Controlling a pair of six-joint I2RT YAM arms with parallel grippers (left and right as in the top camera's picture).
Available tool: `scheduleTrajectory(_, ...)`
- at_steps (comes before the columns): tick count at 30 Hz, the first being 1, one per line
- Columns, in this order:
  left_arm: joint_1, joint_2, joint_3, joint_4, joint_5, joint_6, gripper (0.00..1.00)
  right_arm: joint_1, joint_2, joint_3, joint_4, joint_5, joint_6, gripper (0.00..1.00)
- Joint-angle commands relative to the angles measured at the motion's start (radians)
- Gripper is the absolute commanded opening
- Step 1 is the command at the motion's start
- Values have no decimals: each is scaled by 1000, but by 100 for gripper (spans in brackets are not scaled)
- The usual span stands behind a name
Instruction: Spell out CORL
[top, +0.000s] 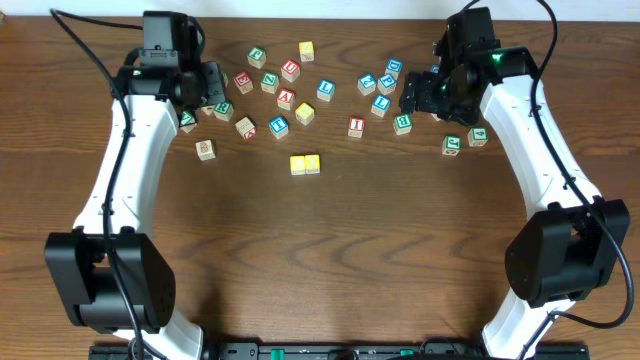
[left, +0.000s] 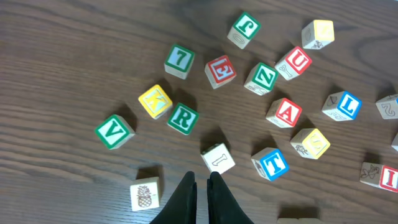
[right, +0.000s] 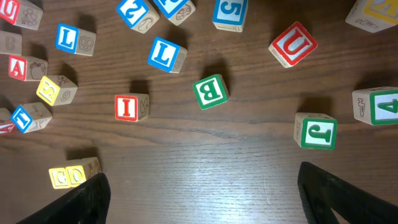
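Two yellow blocks, C and O (top: 305, 164), lie side by side at the table's middle; they also show at the lower left of the right wrist view (right: 73, 174). A green R block (left: 182, 118) lies among the scattered blocks, ahead of my left gripper (left: 201, 180), which is shut and empty above the table. The R block also shows overhead (top: 223, 110), close to the left gripper (top: 210, 92). Blue L blocks (right: 164, 54) (left: 342, 106) lie in the pile. My right gripper (right: 205, 199) is wide open and empty over bare wood; overhead it (top: 415, 95) hovers at the pile's right side.
Many letter blocks are scattered across the far half of the table. Near the left fingers lie a pineapple block (left: 145, 194), a white block (left: 218, 157) and a blue T (left: 271, 163). Near the right gripper lie a green B (right: 210, 91), a red I (right: 130, 107) and a green J (right: 316, 132).
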Motion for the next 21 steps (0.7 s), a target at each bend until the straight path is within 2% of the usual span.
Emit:
scheduleTrajectory(1,-5,7,6,4,-5,-40,8,-6,-6,11,-1,-3,-15,93)
scheduleTrajectory(9,-6,7,50,-36,-5,-62,8,-6,-6,11,-2,-3,-15,95)
scheduleTrajectory(15,-6,7,137,-136,-6,-77,8,-6,-6,11,-2,-3,-15,99)
scheduleTrajectory(21,-7,7,211,-216,-6,-88,8,-6,-6,12,-1,-3,-14,99)
